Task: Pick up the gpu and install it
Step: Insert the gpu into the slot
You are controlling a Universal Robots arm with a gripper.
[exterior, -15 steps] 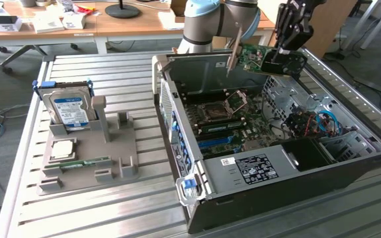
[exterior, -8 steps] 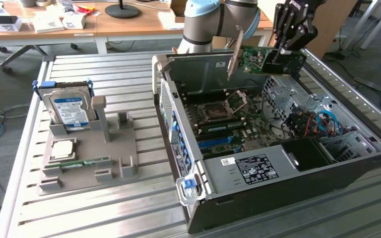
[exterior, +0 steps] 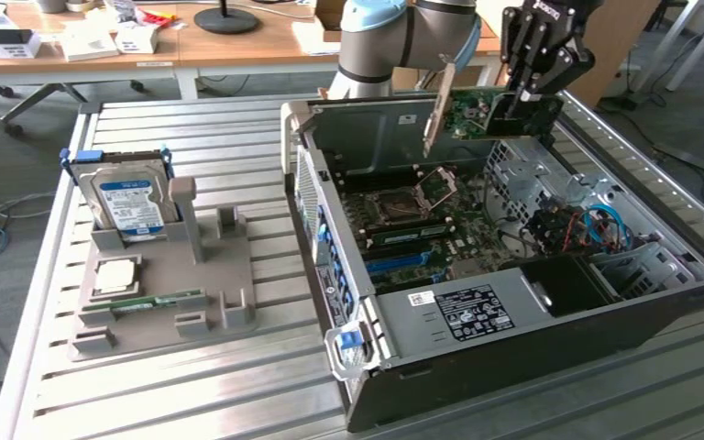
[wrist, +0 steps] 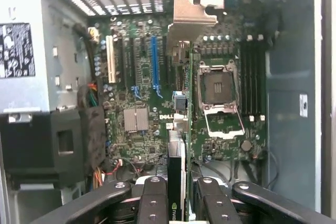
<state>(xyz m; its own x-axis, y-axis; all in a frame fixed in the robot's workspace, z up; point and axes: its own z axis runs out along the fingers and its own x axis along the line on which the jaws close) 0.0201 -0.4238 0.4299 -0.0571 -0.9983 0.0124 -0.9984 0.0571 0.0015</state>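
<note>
The gripper [exterior: 521,103] pinches the gpu [exterior: 472,112] high above the open computer case [exterior: 511,367]. It is picked up but not yet plugged into the motherboard [exterior: 413,229].

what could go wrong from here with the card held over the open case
The gripper holds the gpu well above the motherboard; if the card tilts or slips, it drops onto the board. In the wrist view the card seems to sit beside the blue slot rather than over it, so lowering it could hit board parts. The open CPU socket lies close to that path and could be damaged.
</note>
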